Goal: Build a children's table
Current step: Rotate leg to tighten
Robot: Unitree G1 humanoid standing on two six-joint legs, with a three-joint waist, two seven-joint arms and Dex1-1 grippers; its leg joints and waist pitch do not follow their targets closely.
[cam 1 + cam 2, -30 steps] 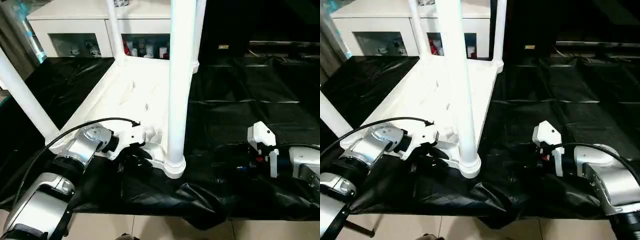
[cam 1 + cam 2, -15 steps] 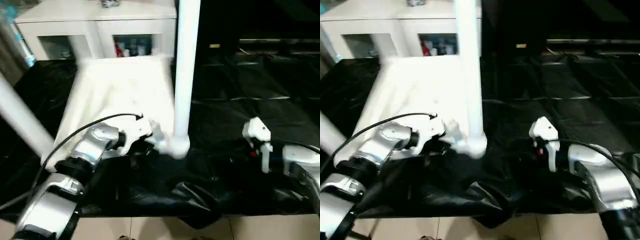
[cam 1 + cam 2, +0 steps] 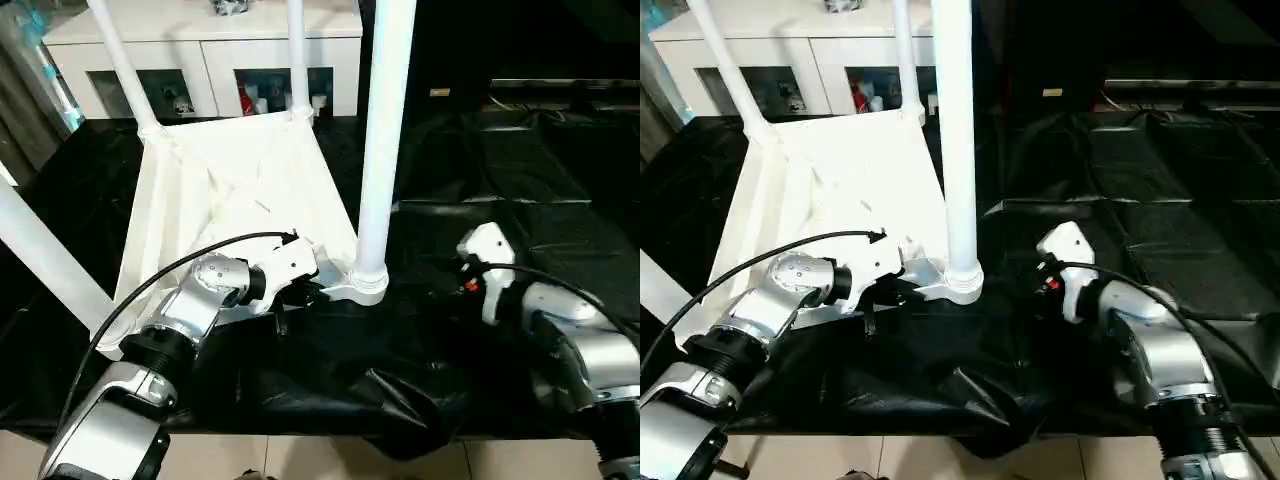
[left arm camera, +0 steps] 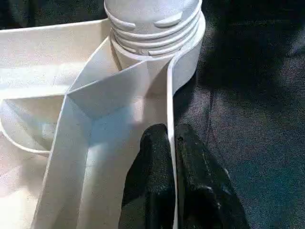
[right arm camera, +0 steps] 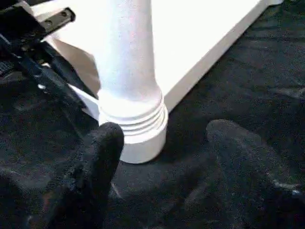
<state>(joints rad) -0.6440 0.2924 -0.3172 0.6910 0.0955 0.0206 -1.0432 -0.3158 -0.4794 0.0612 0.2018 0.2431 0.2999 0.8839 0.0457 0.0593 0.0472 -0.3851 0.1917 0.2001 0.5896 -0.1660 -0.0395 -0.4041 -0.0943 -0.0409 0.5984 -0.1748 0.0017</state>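
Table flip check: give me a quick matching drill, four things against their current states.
1. left gripper
2. right gripper
3. children's table
4. white cabinet

A. stands behind the black sheet
B. shut on the table's side rim
C. open, fingers apart, facing the near corner leg
D. upside down, legs pointing up

Pairs: 1-B, 2-C, 3-D, 4-A
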